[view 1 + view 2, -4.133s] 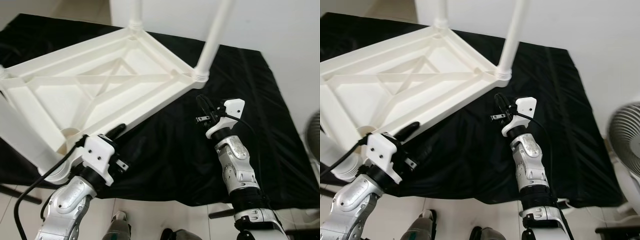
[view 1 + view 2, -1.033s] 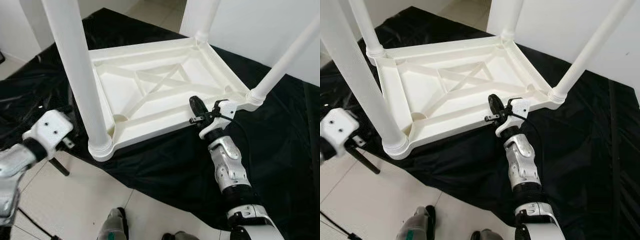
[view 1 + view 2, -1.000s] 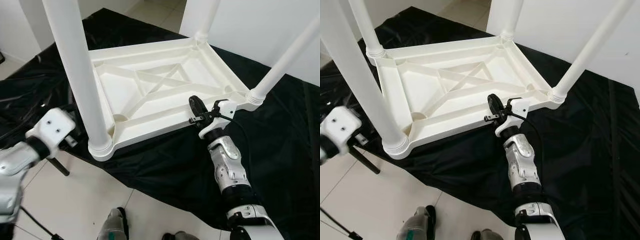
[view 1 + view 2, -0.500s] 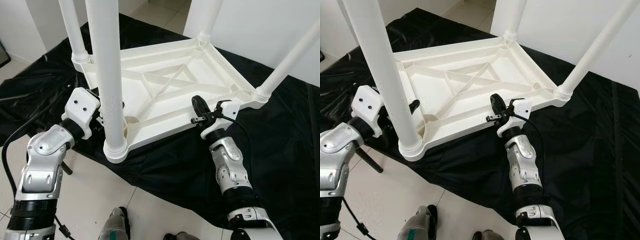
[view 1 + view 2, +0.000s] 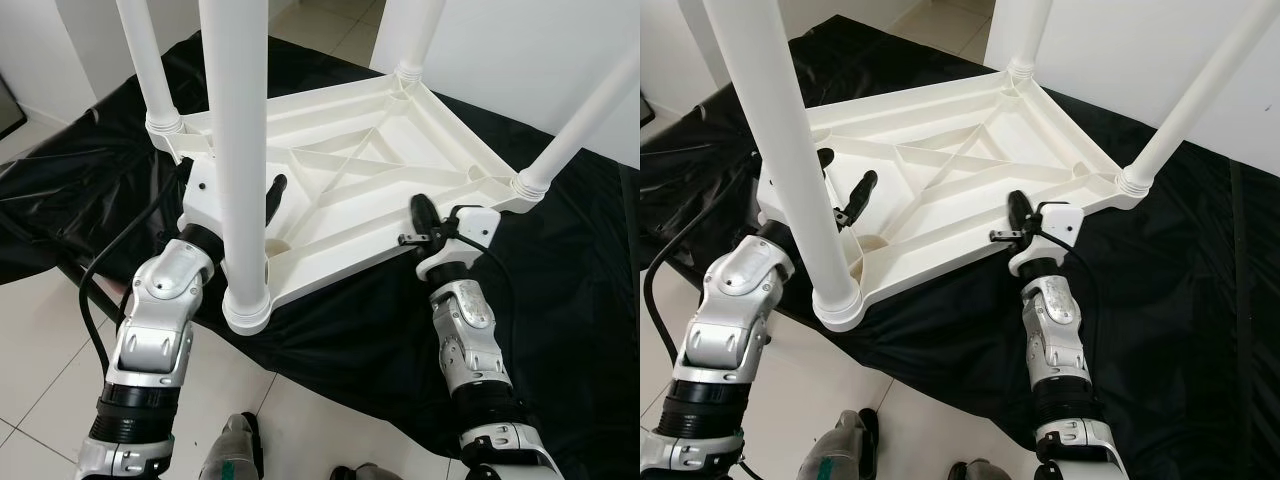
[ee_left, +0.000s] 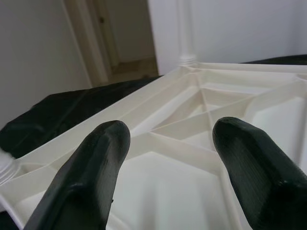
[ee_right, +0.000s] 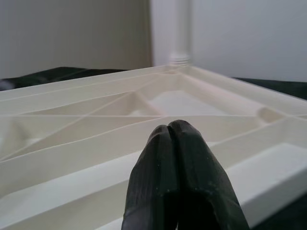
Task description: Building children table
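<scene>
On top of a black cloth point(image 5: 560, 300) spread over a work table lies a white plastic table point(image 5: 350, 190), turned upside down. Its flat top faces down on the cloth and its ribbed underside faces up, with a big X of ribs in the middle. 4 round white legs stand up from its 4 corners. The near leg point(image 5: 240, 160) is the closest one and looks very thick. The far-left leg point(image 5: 140, 60), the far leg point(image 5: 415, 30) and the right leg point(image 5: 585, 115) rise out past the top of the picture.

The left hand point(image 5: 272, 195) reaches in over the near-left edge of the table, just behind the near leg. Its 2 black fingers point(image 6: 91, 177) are spread wide apart, with nothing between them. They hang over the ribbed underside, and the left wrist view looks along them toward the far corner.

The right hand point(image 5: 420, 215) is at the near-right edge of the table, between the near leg and the right leg. Its 2 black fingers point(image 7: 182, 187) are pressed together, tip to tip, with nothing between them. They sit just at the table's rim, and I cannot tell if they touch it.

Light floor tiles point(image 5: 40, 330) show near the robot's feet. White walls point(image 5: 520, 40) stand behind the table.
</scene>
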### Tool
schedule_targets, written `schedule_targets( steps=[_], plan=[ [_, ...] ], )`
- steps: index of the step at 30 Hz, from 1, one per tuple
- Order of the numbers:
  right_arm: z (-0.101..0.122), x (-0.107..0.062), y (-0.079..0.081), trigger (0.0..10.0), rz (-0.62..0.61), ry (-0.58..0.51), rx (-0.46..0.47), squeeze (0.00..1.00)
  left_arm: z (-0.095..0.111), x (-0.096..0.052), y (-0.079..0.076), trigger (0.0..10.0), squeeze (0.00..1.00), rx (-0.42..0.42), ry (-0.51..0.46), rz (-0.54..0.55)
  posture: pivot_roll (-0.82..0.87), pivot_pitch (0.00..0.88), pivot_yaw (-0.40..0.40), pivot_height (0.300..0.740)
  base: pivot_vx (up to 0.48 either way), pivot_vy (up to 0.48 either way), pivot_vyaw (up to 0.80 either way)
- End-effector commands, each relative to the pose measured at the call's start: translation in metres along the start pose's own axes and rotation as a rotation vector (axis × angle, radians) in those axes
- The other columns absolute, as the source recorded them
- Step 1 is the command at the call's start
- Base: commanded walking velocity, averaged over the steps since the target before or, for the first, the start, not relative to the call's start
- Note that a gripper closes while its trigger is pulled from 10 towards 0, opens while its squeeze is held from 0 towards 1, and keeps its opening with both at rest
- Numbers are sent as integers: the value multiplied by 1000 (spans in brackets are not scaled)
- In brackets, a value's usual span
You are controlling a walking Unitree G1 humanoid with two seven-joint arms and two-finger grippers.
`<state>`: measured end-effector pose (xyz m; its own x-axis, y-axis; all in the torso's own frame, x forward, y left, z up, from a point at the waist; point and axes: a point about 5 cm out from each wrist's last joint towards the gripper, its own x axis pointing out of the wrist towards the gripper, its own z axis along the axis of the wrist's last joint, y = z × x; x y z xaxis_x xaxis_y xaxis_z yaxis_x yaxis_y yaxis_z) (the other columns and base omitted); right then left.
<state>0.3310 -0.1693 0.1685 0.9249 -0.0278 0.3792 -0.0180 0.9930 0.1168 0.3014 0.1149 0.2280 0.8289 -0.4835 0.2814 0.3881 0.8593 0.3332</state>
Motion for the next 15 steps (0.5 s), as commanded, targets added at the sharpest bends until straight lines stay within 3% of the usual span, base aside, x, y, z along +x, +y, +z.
schedule_targets(
  steps=[1, 5, 15],
  plan=[
    [-3, -5, -10, 10000, -61, 6, -40, 0, 3, 0, -17, 10000, 0, -8, -21, -142, 181, 176, -45, 740, 0, 0, 0],
    [-3, -9, -26, 10000, -259, 9, -120, 0, 6, -3, -32, 10000, 0, -46, -49, -239, 177, 173, -45, 740, 0, 0, 0],
    [-13, -17, -38, 10000, -440, 86, -212, 0, 13, -3, -47, 10000, 0, -93, -78, -327, 174, 170, -49, 740, 0, 0, 0]
  ],
)
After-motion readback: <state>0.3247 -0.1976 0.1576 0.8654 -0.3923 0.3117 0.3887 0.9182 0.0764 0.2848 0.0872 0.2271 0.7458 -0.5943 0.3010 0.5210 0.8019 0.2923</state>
